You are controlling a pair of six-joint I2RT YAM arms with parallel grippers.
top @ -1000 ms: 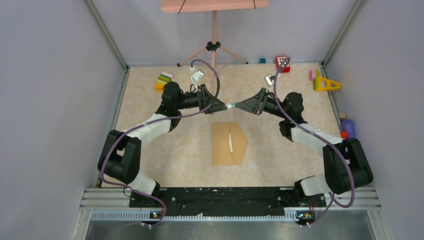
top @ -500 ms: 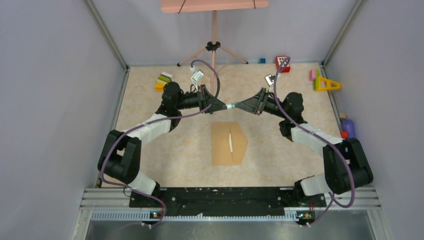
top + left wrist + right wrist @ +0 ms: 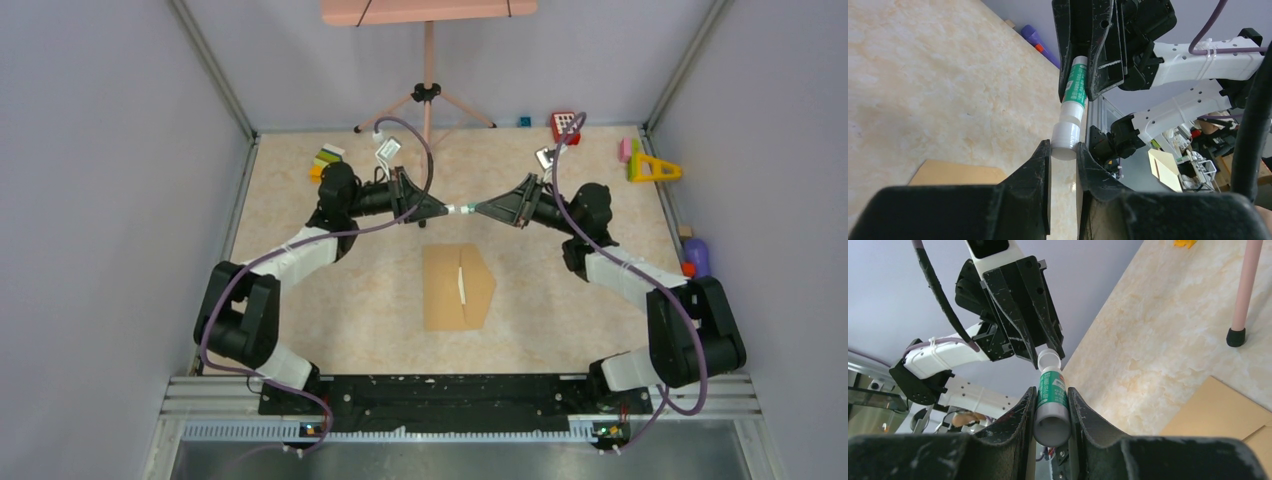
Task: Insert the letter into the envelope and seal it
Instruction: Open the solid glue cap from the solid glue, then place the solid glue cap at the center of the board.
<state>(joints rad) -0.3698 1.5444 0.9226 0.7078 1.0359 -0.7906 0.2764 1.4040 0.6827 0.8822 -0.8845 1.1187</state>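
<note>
A green-and-white glue stick (image 3: 461, 210) hangs level in the air between both grippers, above the far end of the envelope. My left gripper (image 3: 1064, 147) is shut on its white cap (image 3: 1066, 136). My right gripper (image 3: 1052, 392) is shut on the green body (image 3: 1052, 394). The brown envelope (image 3: 445, 290) lies flat on the table below, its triangular flap open and pointing right. A narrow pale strip (image 3: 461, 285) along its mouth looks like the letter's edge; the rest of the letter is hidden.
A pink tripod stand (image 3: 428, 95) rises at the back centre. Toys line the far edge: coloured blocks (image 3: 327, 160), a red cube (image 3: 565, 125), a yellow triangle (image 3: 652, 168). A purple object (image 3: 697, 256) lies at the right wall.
The left jaws have narrowed onto the white cap. Both wrists have drifted slightly apart, with the glue stick still between them.
</note>
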